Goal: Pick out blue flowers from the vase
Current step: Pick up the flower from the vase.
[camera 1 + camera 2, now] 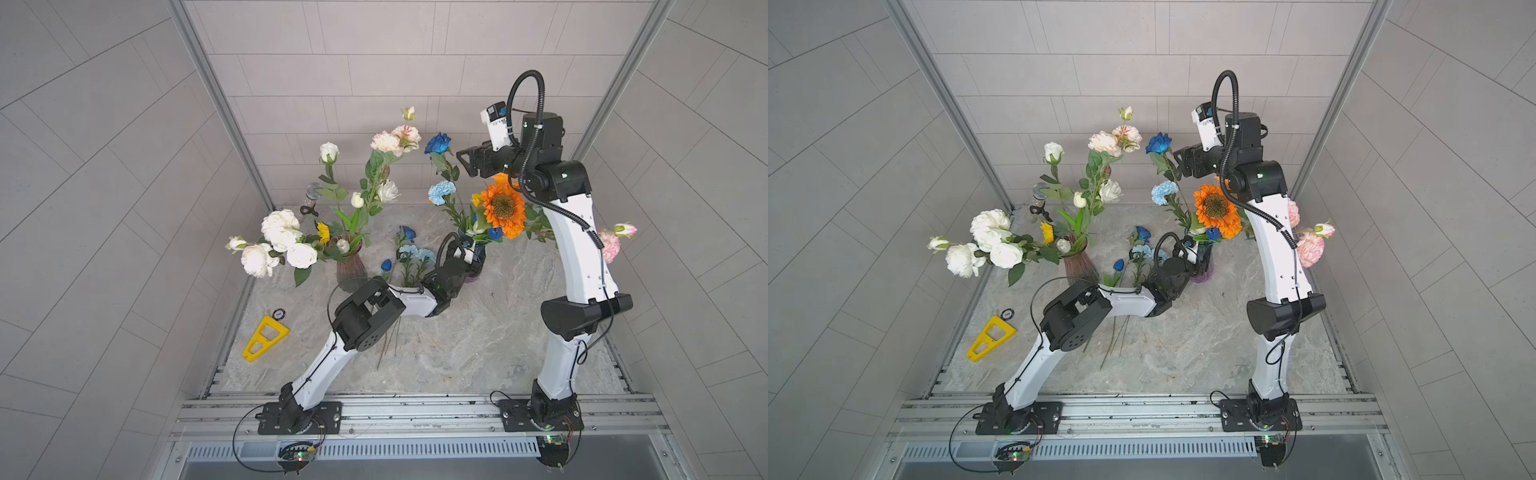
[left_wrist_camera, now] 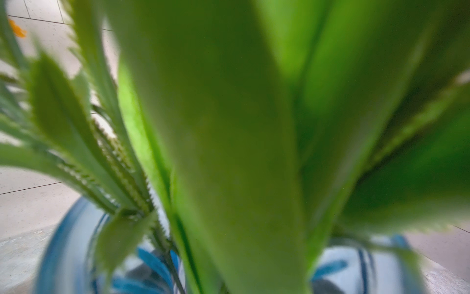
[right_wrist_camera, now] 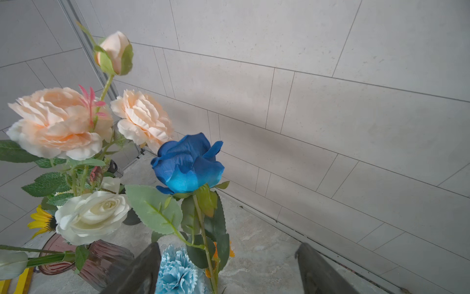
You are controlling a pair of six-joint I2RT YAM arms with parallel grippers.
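A dark glass vase (image 1: 478, 262) holds a tall dark blue rose (image 1: 437, 143), a light blue carnation (image 1: 441, 192), a small blue bud (image 1: 494, 232) and an orange sunflower (image 1: 503, 208). My right gripper (image 3: 227, 245) is open high up, and the blue rose's stem (image 3: 207, 252) runs between its fingers, nearer one of them. The rose's head (image 3: 188, 165) stands just beyond. My left gripper (image 1: 464, 252) is low at the vase's neck. Leaves (image 2: 229, 152) fill its wrist view above the vase's rim (image 2: 58, 241) and hide its jaws. More blue flowers (image 1: 409, 249) lie on the table.
A pinkish glass vase (image 1: 351, 266) with white roses (image 1: 282, 237) and peach blooms (image 1: 395, 139) stands at the left. Pink carnations (image 1: 609, 245) stick out behind my right arm. A yellow tool (image 1: 266, 336) lies front left. A tiled back wall (image 3: 330, 114) is close behind the flowers.
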